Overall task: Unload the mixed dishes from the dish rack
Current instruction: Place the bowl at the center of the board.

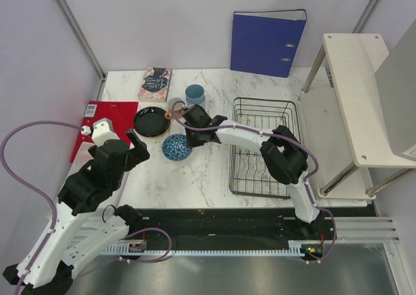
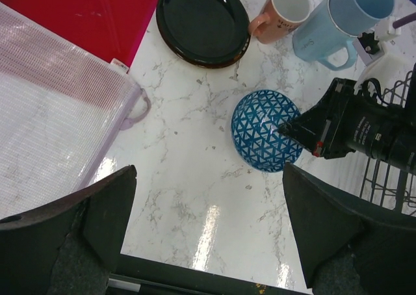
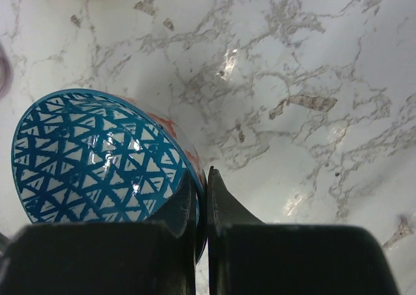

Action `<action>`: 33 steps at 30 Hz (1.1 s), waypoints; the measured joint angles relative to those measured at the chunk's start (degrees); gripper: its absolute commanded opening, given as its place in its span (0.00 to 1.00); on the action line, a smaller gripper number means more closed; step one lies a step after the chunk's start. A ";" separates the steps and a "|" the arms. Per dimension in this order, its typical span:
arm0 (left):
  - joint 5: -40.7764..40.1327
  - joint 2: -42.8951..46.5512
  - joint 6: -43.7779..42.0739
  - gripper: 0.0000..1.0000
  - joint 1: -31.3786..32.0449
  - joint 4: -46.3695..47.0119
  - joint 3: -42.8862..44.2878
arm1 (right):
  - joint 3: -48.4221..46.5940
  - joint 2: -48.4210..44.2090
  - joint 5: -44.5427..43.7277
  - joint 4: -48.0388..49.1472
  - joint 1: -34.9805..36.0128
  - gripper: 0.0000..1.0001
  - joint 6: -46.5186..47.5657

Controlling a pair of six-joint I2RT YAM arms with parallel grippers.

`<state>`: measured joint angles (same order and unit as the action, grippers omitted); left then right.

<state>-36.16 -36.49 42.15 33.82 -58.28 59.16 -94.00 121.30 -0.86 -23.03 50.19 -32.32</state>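
right gripper (image 3: 201, 190): narrow, pinching rim of blue net-patterned bowl (image 3: 91, 158) | bowl: over white marble tabletop (image 1: 195, 178), outside black wire dish rack (image 1: 232, 158) | left gripper (image 2: 208, 178): jaws wide, empty

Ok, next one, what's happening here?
The right gripper is shut on the rim of the blue net-patterned bowl, just left of the dish rack; whether the bowl rests on the table is unclear. The black dish, orange cup and blue mugs stand on the table beyond it. The left gripper hangs open, holding nothing.
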 measured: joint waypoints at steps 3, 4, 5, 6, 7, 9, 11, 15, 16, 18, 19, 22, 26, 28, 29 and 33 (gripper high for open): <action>0.33 1.07 0.15 0.99 0.00 0.00 -2.05 | -1.38 2.64 -0.02 0.00 -0.96 0.00 0.00; 0.37 1.33 0.22 0.99 0.00 -0.02 -2.49 | -1.77 3.54 -0.04 -0.09 -1.31 0.00 0.02; 0.46 1.64 0.26 0.99 0.00 0.02 -3.02 | -2.25 4.44 0.31 -0.02 -1.60 0.00 -0.37; 0.50 1.79 0.31 0.99 0.00 0.00 -3.30 | -2.75 4.76 0.55 -0.04 -1.88 0.00 -0.20; 0.61 1.92 0.35 0.99 0.00 0.02 -3.56 | -3.52 5.20 0.15 -0.07 -2.12 0.00 -0.15; 0.72 2.08 0.44 0.99 0.00 0.04 -3.98 | -4.74 6.10 -0.02 0.00 -2.51 0.00 -0.02; 0.74 2.12 0.44 0.99 0.00 0.07 -4.44 | -5.92 6.91 -0.04 -0.02 -2.75 0.07 0.15; 0.92 2.10 0.44 0.99 0.00 0.09 -5.27 | -6.99 7.67 0.04 0.13 -2.80 0.41 0.48; 1.07 2.10 0.44 0.99 0.00 0.13 -5.38 | -6.97 7.67 -0.04 0.24 -2.78 0.54 0.68; 1.44 2.10 0.44 0.99 0.00 0.13 -5.53 | -6.78 7.63 -0.11 0.57 -2.78 0.63 0.76; 1.68 2.05 0.44 0.99 0.00 0.15 -5.57 | -6.12 7.34 -0.24 1.16 -2.78 0.70 0.94; 1.84 1.90 0.44 0.99 0.00 0.48 -5.77 | -2.36 5.22 -0.92 1.97 -2.75 0.78 1.11; 1.99 1.11 0.44 0.99 0.00 1.25 -5.86 | 3.56 -0.07 -2.38 1.73 -2.47 0.83 1.14; 2.16 0.44 0.42 0.99 0.00 1.49 -5.86 | 6.36 -4.11 -3.43 1.51 -2.16 0.84 1.11; 2.25 0.00 0.42 0.99 0.00 1.55 -5.88 | 7.76 -6.73 -3.91 1.25 -1.90 0.84 1.09; 3.30 -1.46 0.42 0.99 0.00 2.32 -5.90 | 11.28 -18.91 -5.77 1.53 0.07 0.88 1.22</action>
<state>-32.86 -37.95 42.57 33.82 -55.96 53.25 -82.72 102.39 -6.63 -21.50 50.26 -31.09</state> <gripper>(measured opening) 0.993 0.859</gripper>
